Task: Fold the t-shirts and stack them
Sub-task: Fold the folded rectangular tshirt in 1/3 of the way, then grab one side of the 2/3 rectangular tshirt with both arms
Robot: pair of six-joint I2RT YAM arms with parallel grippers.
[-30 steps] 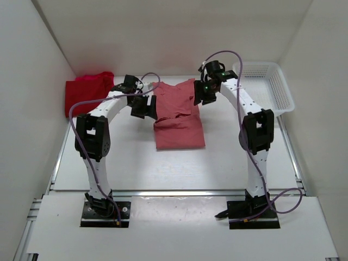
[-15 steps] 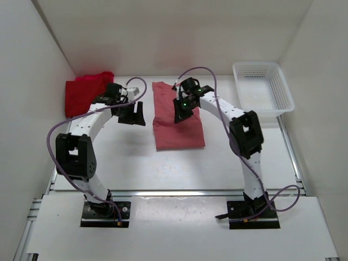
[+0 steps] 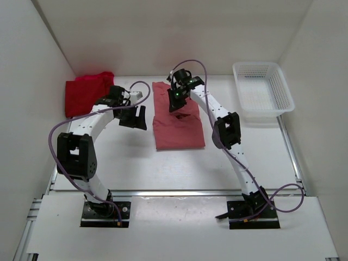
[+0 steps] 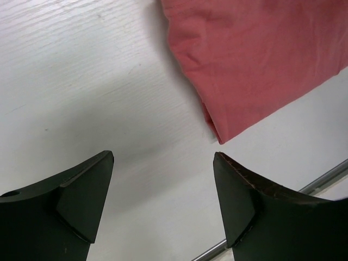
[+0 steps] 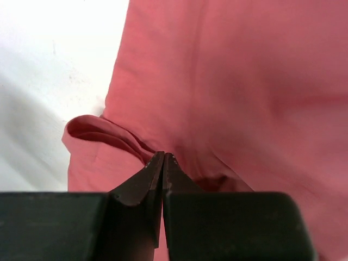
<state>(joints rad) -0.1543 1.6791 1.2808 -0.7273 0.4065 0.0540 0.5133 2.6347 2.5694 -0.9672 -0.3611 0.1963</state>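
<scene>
**Where the salmon shirt lies mid-table, right fingers are shut at its crease**

Since the walls [image 3: 163,32] are plain white on three sides, the white table [image 3: 136,163] reads as a closed bay; faint wood grain shows in the left wrist view.

- Far right corner: white mesh basket [image 3: 263,87], well apart from the cloth.
- Far left corner: red shirts [image 3: 81,95] in a loose heap, darker red over brighter crimson, against the wall.
- Centre: salmon shirt [image 3: 179,130], a tall narrow shape, its near part flat, with a rumple near the middle.
- Nothing lies between the heap and the salmon shirt but the left arm.

Left gripper [image 3: 136,118] hangs over bare table just left of the salmon shirt, fingers spread wide, touching nothing.

Right arm reaches far forward and leans left over the shirt. Right gripper [image 5: 163,157] has its fingers pressed together, tips on a pucker in the far left part of the cloth, beside a raised fold. Whether cloth is caught between them I cannot tell.
</scene>
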